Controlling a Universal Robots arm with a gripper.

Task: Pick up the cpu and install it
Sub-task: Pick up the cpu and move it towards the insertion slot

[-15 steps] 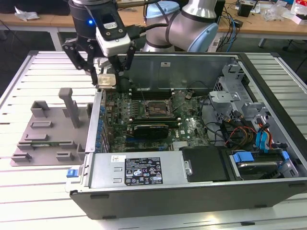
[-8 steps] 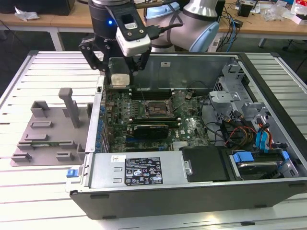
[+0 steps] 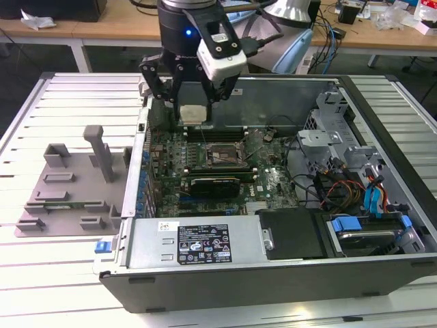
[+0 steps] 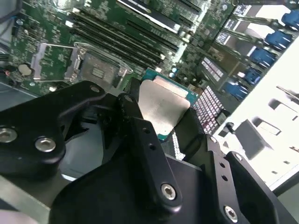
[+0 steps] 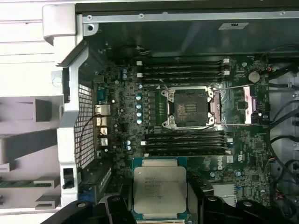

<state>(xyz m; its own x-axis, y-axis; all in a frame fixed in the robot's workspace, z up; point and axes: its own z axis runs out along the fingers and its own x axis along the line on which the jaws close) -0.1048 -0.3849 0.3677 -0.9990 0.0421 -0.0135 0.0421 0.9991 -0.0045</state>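
My gripper (image 3: 193, 111) is shut on the cpu (image 3: 193, 113), a flat square chip with a silver-grey top. It hangs above the motherboard inside the open computer case. In both wrist views the cpu (image 5: 160, 189) (image 4: 163, 107) sits level between the black fingers (image 4: 135, 126). The cpu socket (image 5: 190, 107) lies open and empty on the board, apart from the chip, with its metal load plate (image 5: 243, 105) swung aside. In the exterior view the socket (image 3: 222, 156) is below the gripper and a little toward that view's right.
Memory slots (image 5: 184, 70) run on both sides of the socket. The case wall (image 3: 136, 157) rises at the exterior view's left, with a grey fixture tray (image 3: 68, 184) beyond it on the slatted table. A power supply (image 3: 198, 242), cables (image 3: 334, 191) and drive bays (image 3: 369, 229) fill the case's front and right.
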